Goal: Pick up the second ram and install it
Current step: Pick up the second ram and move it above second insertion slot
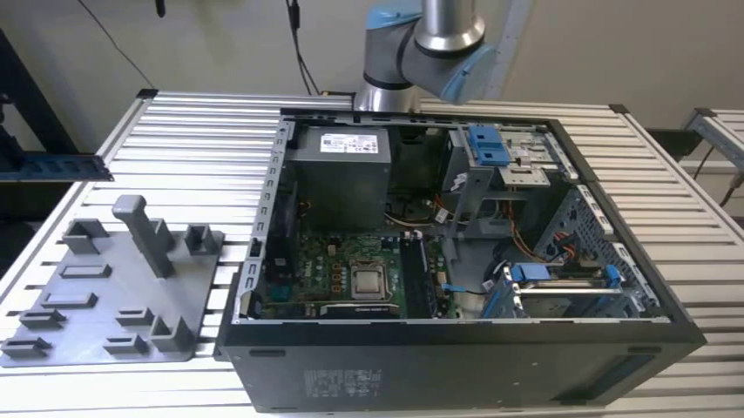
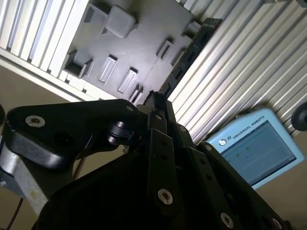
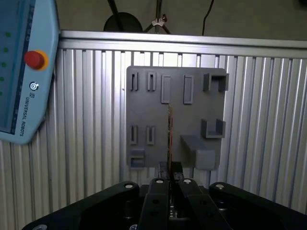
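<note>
Two wrist views show gripper (image 3: 170, 171) pinching ram (image 3: 169, 132).

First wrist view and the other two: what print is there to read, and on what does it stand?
Teach pendant: brand lettering on its casing, left unquoted; its screen text is too small to read.
Power supply label: too small to read.
Sticker on the computer case: too small to read.
The second ram: seen edge-on, no readable print.

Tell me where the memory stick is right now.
In the first wrist view the memory stick is clamped edge-on in the pincer, with the grey tray behind it.
</note>
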Available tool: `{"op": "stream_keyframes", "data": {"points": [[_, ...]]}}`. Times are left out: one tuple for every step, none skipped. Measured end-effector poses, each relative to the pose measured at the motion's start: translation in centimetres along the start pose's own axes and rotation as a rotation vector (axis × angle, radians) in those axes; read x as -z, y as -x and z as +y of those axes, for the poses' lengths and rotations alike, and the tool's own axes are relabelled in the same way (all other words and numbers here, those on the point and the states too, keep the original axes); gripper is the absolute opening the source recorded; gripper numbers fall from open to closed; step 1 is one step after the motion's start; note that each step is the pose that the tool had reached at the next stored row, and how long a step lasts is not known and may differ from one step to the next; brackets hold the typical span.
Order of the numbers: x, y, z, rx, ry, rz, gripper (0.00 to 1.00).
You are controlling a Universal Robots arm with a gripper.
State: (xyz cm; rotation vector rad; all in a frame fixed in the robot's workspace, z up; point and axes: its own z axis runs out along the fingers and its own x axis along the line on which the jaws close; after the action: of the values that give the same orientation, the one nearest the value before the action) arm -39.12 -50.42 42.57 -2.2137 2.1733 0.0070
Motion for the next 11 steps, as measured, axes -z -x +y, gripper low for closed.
{"op": "stream_keyframes", "data": {"points": [[0.00, 0.00, -0.17, 0.000, 0.0000, 0.0000, 0.14], [-0.01, 0.00, -0.34, 0.000, 0.0000, 0.0000, 0.14], [-0.02, -0.01, -0.53, 0.000, -0.0001, 0.0000, 0.14], [-0.01, -0.01, -0.71, 0.000, 0.0000, 0.0001, 0.14], [-0.02, -0.01, -0.89, 0.000, 0.0000, 0.0000, 0.14], [-0.03, -0.02, -1.08, 0.000, 0.0000, 0.0000, 0.14], [-0.03, -0.02, -1.28, 0.000, -0.0001, 0.0000, 0.14], [-0.04, -0.02, -1.48, 0.000, -0.0001, 0.0000, 0.14], [-0.04, -0.03, -1.68, 0.000, 0.0000, 0.0000, 0.14], [-0.05, -0.03, -1.87, 0.000, -0.0001, 0.0000, 0.14], [-0.05, -0.03, -2.06, 0.000, -0.0001, 0.0000, 0.14]]}}
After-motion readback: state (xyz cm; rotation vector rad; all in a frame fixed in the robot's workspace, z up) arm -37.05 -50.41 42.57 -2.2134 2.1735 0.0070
